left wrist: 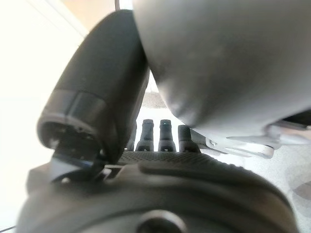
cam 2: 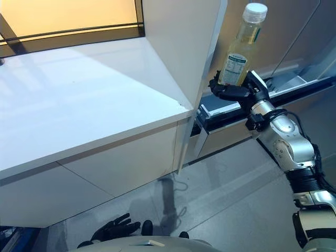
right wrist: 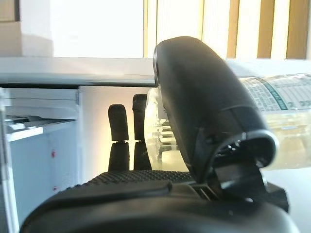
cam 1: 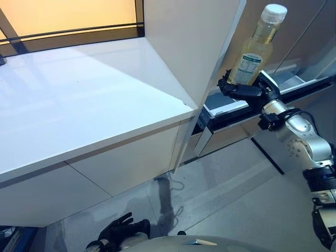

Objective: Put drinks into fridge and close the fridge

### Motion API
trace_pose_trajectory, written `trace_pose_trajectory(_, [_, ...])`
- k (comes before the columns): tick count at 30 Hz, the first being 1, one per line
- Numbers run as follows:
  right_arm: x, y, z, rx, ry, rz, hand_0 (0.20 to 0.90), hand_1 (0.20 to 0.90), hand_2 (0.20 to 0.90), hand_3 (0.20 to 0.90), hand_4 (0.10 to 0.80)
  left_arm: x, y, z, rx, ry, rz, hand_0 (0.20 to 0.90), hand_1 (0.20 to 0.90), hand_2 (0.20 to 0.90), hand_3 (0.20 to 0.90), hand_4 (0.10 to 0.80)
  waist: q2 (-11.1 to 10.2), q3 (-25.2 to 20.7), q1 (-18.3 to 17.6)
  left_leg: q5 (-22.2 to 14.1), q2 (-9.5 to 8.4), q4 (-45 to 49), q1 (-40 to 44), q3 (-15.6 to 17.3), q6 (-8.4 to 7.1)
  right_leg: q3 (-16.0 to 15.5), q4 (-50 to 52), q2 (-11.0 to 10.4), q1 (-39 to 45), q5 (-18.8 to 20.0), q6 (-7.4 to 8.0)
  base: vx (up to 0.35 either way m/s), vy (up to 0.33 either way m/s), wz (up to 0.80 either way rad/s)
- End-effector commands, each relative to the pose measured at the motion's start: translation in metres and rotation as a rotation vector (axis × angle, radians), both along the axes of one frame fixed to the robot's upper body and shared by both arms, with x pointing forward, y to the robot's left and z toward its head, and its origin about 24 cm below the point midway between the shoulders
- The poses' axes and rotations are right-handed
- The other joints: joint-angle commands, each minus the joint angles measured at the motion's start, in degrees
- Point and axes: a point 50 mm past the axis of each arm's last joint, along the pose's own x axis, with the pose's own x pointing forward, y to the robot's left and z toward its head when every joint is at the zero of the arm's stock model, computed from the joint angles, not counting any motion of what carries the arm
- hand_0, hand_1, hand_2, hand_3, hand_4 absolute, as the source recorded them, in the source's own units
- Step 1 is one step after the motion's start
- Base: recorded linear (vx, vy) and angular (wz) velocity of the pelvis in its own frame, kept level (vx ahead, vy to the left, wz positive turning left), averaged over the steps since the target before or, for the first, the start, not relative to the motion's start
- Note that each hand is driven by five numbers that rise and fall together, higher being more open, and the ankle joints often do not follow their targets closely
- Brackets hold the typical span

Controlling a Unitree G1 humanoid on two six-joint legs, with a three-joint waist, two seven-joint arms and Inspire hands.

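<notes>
The right hand (cam 2: 233, 90) grasps the bottle (cam 2: 240, 50) upright above the open fridge drawer (left hand (cam 1: 118, 229) hangs relaxed); it should stay level going in.

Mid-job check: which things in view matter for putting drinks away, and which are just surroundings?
Job:
- drink bottle, upright, held in the right hand
- open fridge drawer
- inside of the fridge drawer, below the bottle

Surroundings:
- white counter
- left hand, low and empty
- floor
</notes>
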Motion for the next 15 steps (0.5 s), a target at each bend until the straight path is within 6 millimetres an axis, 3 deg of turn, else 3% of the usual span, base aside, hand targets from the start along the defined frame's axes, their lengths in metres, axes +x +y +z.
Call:
trace_pose_trajectory(1, [0.001,0.005,0.120,0.093,-0.501,0.013,0.300,0.300,0.300,0.200,0.100,-0.024,0.006,-0.004,0.024,0.110,-0.098,0.900,0.900,0.900,0.900,0.800,-0.24,-4.89,1.68,-7.48,-1.60,0.65,2.47,0.37,0.19,-1.12,0.89,-0.29,-2.35,1.77,3.41,0.000,0.000,0.00])
trace_pose_trajectory(15, [0.025,-0.016,0.089,0.097,-0.353,-0.106,0.300,0.300,0.300,0.200,0.100,-0.021,0.007,-0.004,0.026,0.113,-0.124,0.900,0.900,0.900,0.900,0.800,0.38,-4.69,3.17,-7.50,-1.83,0.69,2.65,-0.51,0.26,-1.91,0.80,-0.44,-1.80,1.58,3.23,0.007,-0.003,0.01])
